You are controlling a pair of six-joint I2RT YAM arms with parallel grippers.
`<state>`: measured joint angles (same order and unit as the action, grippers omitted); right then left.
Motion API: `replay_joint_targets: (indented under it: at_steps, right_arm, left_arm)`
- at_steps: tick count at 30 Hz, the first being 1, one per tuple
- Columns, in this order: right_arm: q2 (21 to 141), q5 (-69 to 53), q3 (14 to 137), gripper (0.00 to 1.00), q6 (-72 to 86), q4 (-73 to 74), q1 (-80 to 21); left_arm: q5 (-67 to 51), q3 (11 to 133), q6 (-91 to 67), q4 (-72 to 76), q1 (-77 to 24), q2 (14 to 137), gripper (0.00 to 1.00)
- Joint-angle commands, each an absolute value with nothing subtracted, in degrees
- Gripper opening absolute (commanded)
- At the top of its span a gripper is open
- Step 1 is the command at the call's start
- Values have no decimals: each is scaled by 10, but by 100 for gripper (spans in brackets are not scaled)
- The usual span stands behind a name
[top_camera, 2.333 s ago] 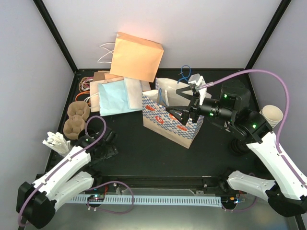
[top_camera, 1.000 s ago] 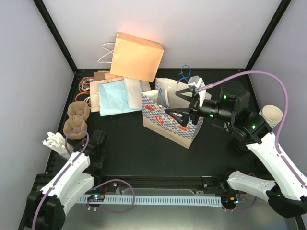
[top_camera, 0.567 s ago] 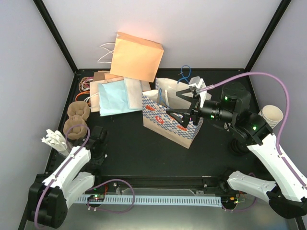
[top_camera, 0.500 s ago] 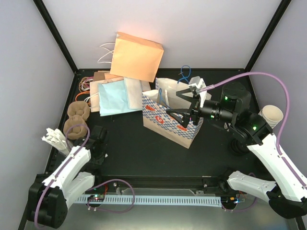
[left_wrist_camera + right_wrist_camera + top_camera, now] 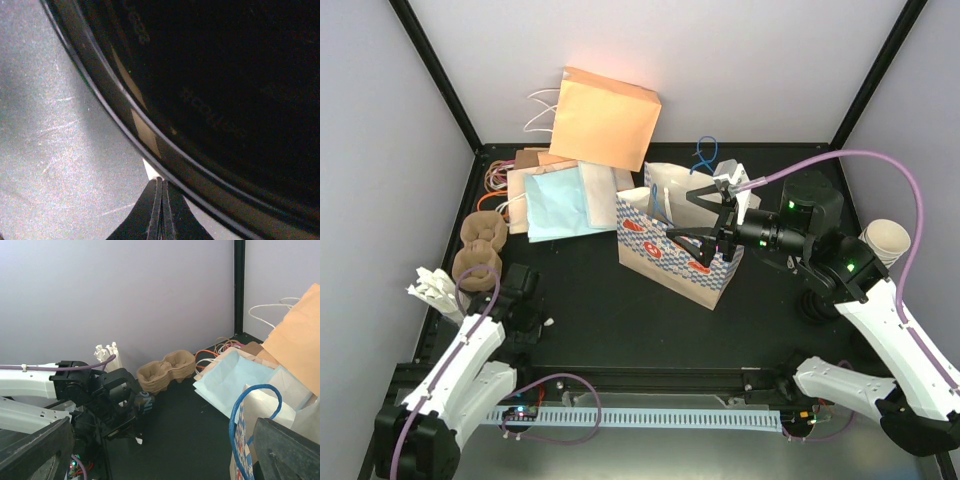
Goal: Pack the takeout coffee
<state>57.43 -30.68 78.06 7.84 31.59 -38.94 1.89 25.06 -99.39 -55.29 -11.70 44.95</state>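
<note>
Left jaws: just snapped shut on a thin white item, low at the near-left rim of the surface, arm drawn back there. Reads as picking up a small item, no cup gained.
Right jaws: spread wide, empty, hovering at the mouth of the bag.
Bag: upright, open, contents hidden.
Carriers: left edge, wells empty.
Cup: far right, beyond the right arm; single or stack top, cannot tell.
Packing seemingly not yet begun.

A: Site type?
B: Robot lab test cell. Plain grey panel walls, black frame posts, black table, slotted cable duct at near edge. Café props: paper bags, pulp cup carriers.
</note>
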Motion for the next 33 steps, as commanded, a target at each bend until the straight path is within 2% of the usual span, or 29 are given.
replay_joint_targets:
  at_steps: [1,7,19,24,33]
  right_arm:
    - [576,-319,777,100,83,295,-392]
    - [579,-323,777,100,84,291,-392]
    - [581,-322,777,100,82,289,-392]
    - [582,-320,779,100,82,291,-392]
    - [579,-321,776,100,82,291,-392]
  left_arm:
    - [-20,252,-1010,-572,-117,436,2]
    - [-86,246,-1024,-531,-142,432,2]
    - [-139,328,-1105,-504,-254,431,2]
    - [-127,384,-1131,-529,-310,431,2]
    - [-27,435,-1141,-569,-316,379,1]
